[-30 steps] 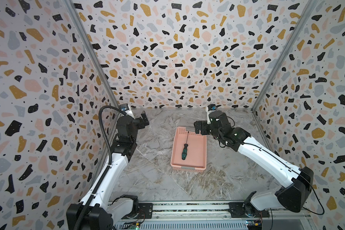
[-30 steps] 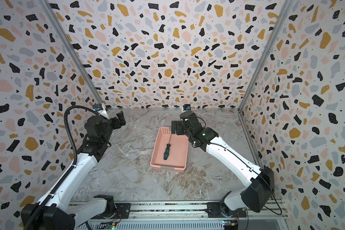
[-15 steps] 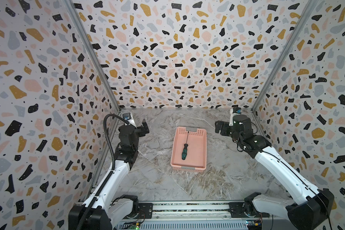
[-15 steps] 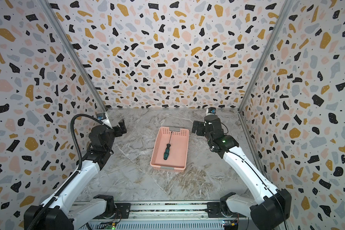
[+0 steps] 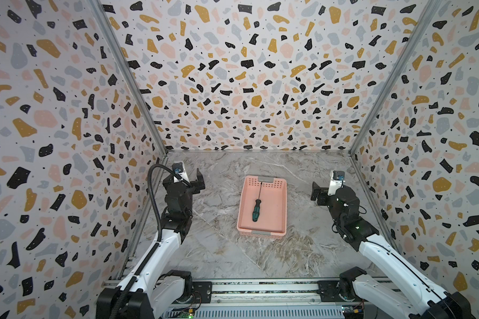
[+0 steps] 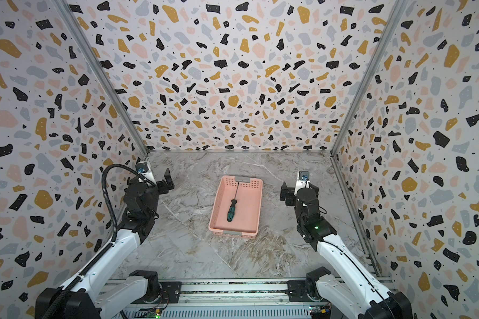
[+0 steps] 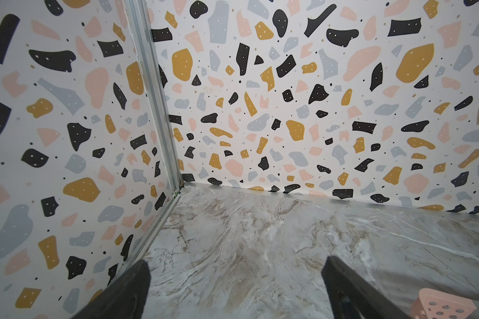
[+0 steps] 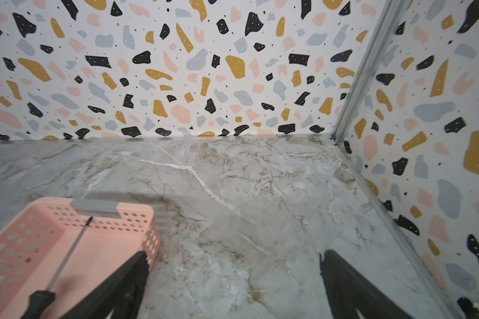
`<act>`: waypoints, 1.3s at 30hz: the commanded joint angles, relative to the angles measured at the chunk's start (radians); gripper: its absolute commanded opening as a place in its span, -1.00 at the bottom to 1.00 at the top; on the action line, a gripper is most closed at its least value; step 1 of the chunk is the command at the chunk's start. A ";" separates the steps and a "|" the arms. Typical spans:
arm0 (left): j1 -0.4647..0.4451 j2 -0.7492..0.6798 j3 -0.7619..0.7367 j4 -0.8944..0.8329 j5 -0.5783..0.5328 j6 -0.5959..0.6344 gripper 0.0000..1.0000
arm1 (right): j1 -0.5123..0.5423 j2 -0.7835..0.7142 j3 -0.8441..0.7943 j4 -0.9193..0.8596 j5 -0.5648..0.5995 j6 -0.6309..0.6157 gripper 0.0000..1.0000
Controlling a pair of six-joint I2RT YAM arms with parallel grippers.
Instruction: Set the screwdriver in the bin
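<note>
Screwdriver (image 5: 256, 207) lies in bin (image 5: 275, 212), likely light and rigid, best taken by handle; left pincer (image 7: 235, 279), right pincer (image 8: 234, 265) gape empty.

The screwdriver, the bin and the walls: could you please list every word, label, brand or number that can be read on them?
No text can be read in any view.
On the screwdriver, any marking on the handle is too small to read.
On the bin, plain pink plastic, no label shows.
On the walls, only coloured blotches, no letters or numbers.
</note>
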 commanded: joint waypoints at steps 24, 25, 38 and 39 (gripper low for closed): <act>-0.003 0.108 -0.270 0.356 -0.084 -0.028 0.99 | -0.264 0.186 -0.396 0.841 -0.231 -0.112 0.98; -0.003 0.114 -0.291 0.389 -0.093 -0.033 0.99 | -0.271 0.195 -0.393 0.846 -0.246 -0.108 0.98; -0.003 0.194 -0.277 0.457 -0.077 -0.017 0.99 | -0.282 0.525 -0.410 1.116 -0.347 -0.144 0.98; -0.003 0.200 -0.279 0.469 -0.071 0.001 1.00 | -0.282 0.556 -0.415 1.163 -0.357 -0.149 0.98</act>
